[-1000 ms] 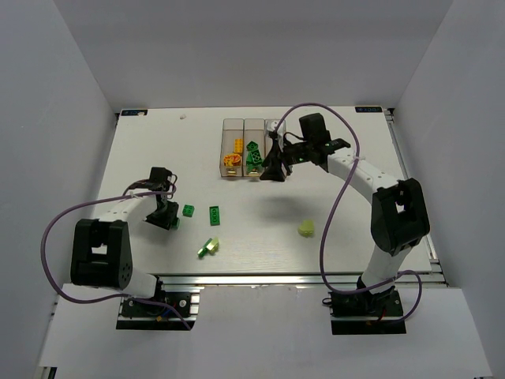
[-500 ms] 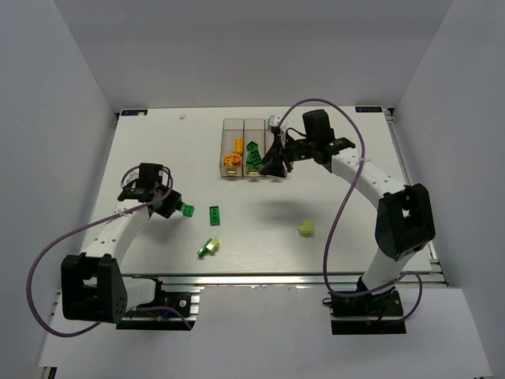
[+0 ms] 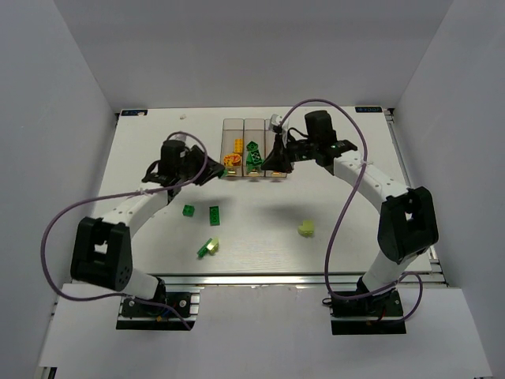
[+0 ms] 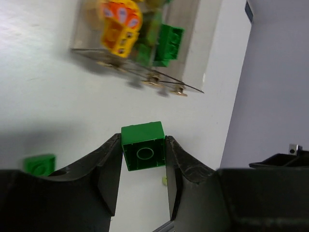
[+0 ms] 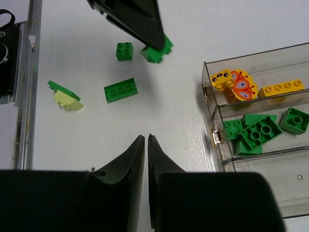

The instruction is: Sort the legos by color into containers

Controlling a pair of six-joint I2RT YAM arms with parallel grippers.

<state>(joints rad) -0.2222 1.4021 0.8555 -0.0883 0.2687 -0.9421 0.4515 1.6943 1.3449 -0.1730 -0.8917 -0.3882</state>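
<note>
Left jaws: closed on a square green brick [image 4: 143, 142], one finger against each of two opposite sides. The face with a round ring is turned to the wrist camera.
Right jaws: closed to a thin slit, gripping nothing.
Left gripper [image 3: 209, 171]: just left of the near left corner of the containers [image 3: 244, 126], with its load held over the table [image 3: 355, 213].
Right gripper [image 3: 274, 163]: at the near end of the containers, on the side of the right-hand bin, tips pointing mostly sideways.
Containers: three clear bins joined in a row at the far middle of the table, long sides running near to far.
Left bin: holds orange bricks [image 5: 235, 83], one with a printed pattern, and a long yellow-orange brick [image 5: 281, 88] lying beside them.
Middle bin: holds green bricks [image 5: 260, 130], several in a loose pile at the near end.
Small green brick [image 3: 188, 210]: loose on the table, near of the left gripper.
Long green brick [image 3: 215, 214]: just right of the small green brick, not touching it.
Yellow-green and green piece [image 3: 209, 247]: nearer still, close to the near edge of the table.
Pale yellow-green brick [image 3: 306, 229]: alone on the right half of the table, well apart from the other loose bricks.
</note>
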